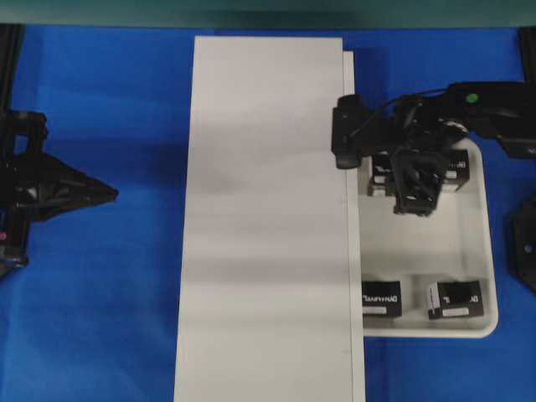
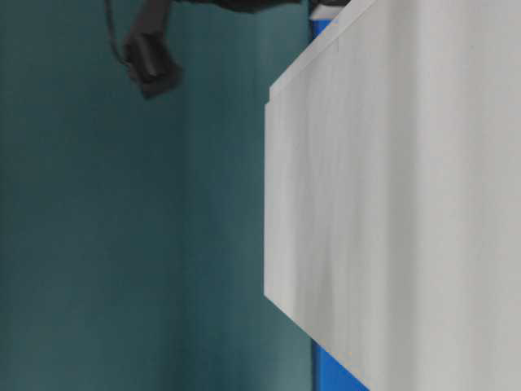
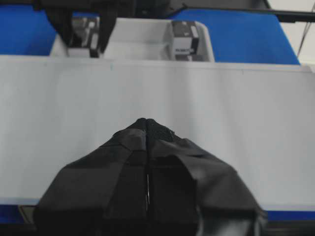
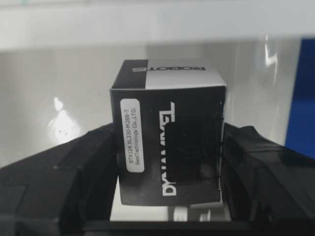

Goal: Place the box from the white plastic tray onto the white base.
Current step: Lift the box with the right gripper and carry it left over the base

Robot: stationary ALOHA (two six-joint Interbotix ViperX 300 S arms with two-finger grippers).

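Note:
In the right wrist view the box (image 4: 167, 142), black with white lettering and a white label strip, sits between the fingers of my right gripper (image 4: 170, 147), which press on both its sides. It is inside the white plastic tray (image 1: 427, 251), at the tray's far end. From overhead the right gripper (image 1: 416, 188) covers most of it. The white base (image 1: 268, 218) lies just left of the tray and has nothing on it. My left gripper (image 1: 113, 194) is shut and holds nothing, hovering left of the base over the blue table; its fingertips (image 3: 147, 122) point toward the base (image 3: 157, 93).
Two more black boxes (image 1: 381, 299) (image 1: 455, 299) lie at the tray's near end. Part of another box shows beside the right gripper. Blue tabletop (image 1: 100, 318) surrounds the base. The table-level view shows mainly the base (image 2: 407, 204).

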